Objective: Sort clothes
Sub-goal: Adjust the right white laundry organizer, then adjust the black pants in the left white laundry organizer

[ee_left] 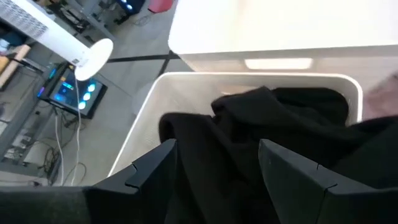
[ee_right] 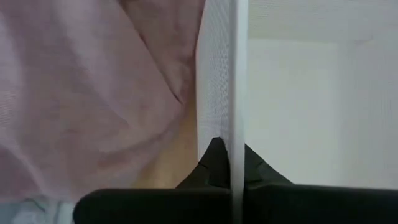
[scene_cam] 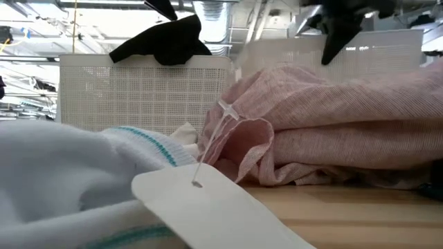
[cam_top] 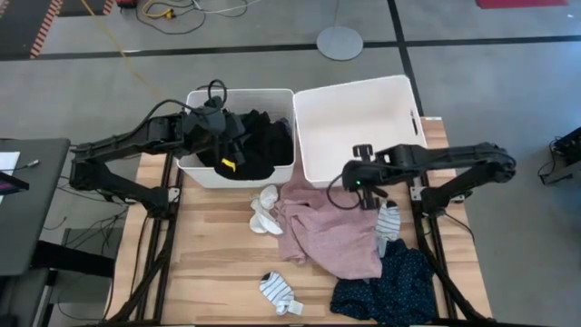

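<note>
Two white bins are at the table's far side. The left bin holds black clothes. My left gripper hovers over it, part open above a black top, which shows above the rim in the low view. The right bin has nothing in it. My right gripper is at its near wall, shut on that wall. A pink top lies crumpled on the table just in front. Around it lie a white sock, two striped socks and a navy dotted piece. My left gripper has nothing between its two fingers. The fingers slant down from the table's left side. The black top hangs down into the left bin. My right gripper pinches the right bin's near wall at its rim, one finger inside the bin and one outside. It comes from above, pointing steeply down. The bin is tilted, partly lifted off the table.
Close to the low camera lie a white sock with a teal stripe and a white paper tag tied to the sock. Bare wood shows at the table's near left.
</note>
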